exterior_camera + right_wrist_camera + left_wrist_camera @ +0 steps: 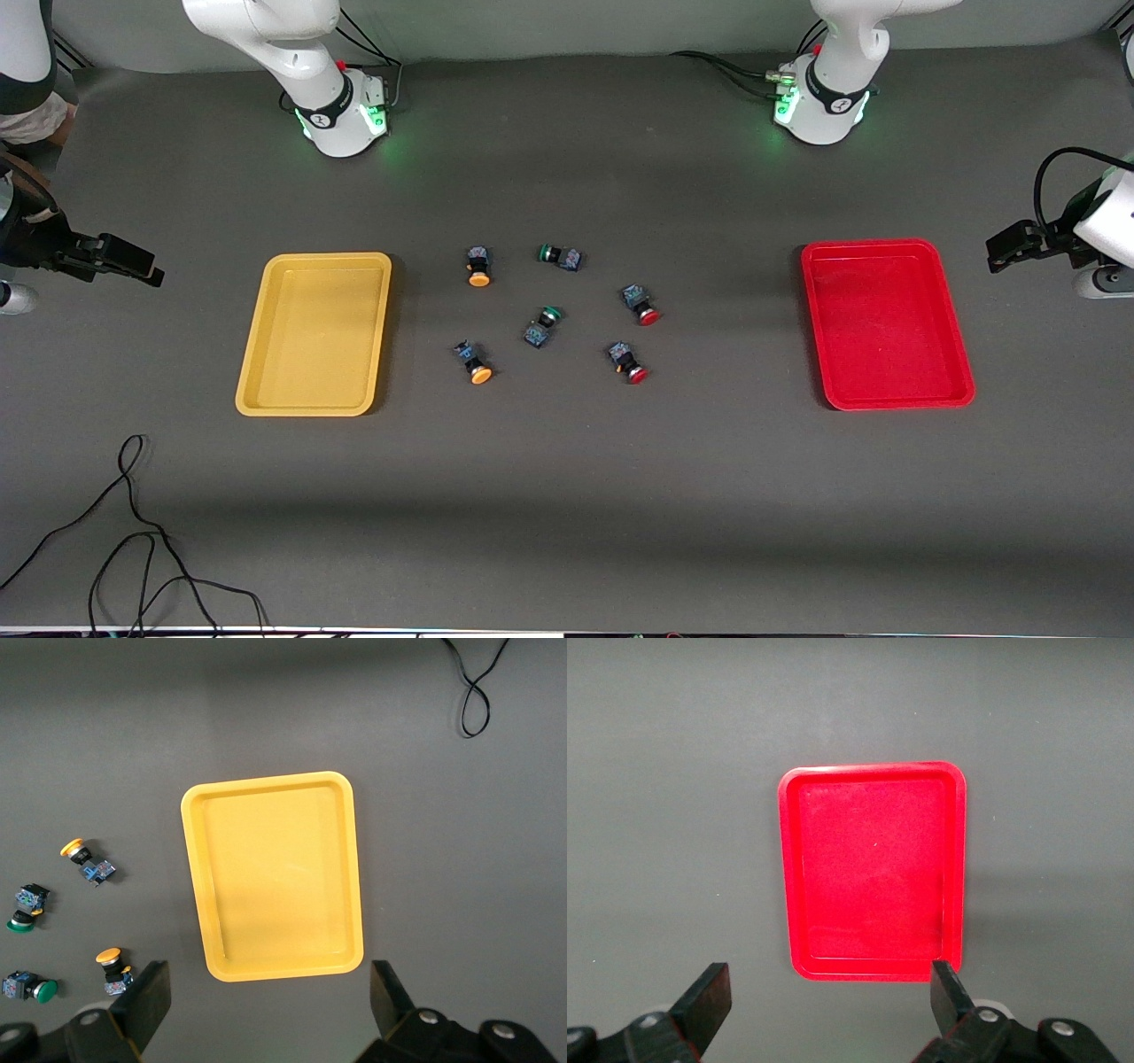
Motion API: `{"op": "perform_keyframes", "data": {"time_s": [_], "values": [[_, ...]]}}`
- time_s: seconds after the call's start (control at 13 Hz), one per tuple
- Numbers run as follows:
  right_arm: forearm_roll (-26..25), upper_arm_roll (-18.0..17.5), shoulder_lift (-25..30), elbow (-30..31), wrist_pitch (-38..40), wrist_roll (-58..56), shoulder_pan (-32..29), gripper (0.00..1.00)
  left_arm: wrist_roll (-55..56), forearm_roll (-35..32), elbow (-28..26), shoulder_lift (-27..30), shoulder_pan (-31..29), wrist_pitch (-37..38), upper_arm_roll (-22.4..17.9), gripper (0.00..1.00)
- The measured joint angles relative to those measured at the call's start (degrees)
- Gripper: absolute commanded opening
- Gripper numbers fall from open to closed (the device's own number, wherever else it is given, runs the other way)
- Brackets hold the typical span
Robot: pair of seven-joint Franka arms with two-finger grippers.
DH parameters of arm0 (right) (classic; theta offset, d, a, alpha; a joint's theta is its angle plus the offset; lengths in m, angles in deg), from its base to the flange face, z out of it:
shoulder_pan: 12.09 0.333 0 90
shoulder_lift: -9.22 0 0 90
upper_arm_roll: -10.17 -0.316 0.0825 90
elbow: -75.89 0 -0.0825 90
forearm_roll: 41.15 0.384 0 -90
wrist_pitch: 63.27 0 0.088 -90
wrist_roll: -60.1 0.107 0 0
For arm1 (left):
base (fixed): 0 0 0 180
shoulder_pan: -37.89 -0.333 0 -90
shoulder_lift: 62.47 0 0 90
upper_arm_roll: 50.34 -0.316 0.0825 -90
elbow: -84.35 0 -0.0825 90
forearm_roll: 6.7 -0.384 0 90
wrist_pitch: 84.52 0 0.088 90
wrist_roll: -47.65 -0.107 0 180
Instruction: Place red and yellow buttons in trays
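Two yellow-capped buttons (479,268) (476,364) and two red-capped buttons (642,306) (629,361) lie on the grey table between the trays. The yellow tray (266,354) is toward the right arm's end and the red tray (819,337) toward the left arm's end; both are empty. My right gripper (270,1001) is open, high over the table beside the yellow tray (197,904), with both yellow buttons (84,859) (112,966) in its view. My left gripper (830,1001) is open, high beside the red tray (790,886). Both grippers show in the front view.
Two green-capped buttons (560,257) (542,326) lie among the others. A black cable (133,532) loops on the table nearer the front camera than the yellow tray. My dark grippers hang over both table ends (106,257) (1019,246).
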Motion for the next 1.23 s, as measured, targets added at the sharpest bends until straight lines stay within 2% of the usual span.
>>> {"op": "perform_keyframes", "data": {"time_s": [0.54, 0.85, 1.0, 1.23], "values": [[-0.04, -0.16, -0.07, 0.36, 1.46, -0.37, 0.28, 1.0, 0.03, 0.0, -0.12, -0.01, -0.03, 0.04, 0.03, 1.0], [0.24, -0.3, -0.06, 2.89, 0.65, 0.98, 3.93, 1.0, 0.03, 0.04, -0.12, -0.02, 0.13, 0.25, 0.53, 1.0], [0.57, -0.36, 0.72, 6.56, -3.3, 4.95, 7.34, 1.0, 0.07, 0.12, -0.2, -0.06, 1.33, 0.49, 0.89, 1.0], [0.79, -0.6, 3.96, 16.15, -12.15, 15.55, 15.33, 1.0, 5.27, 0.22, -0.58, -0.36, 5.27, 1.29, 1.24, 1.0]]}}
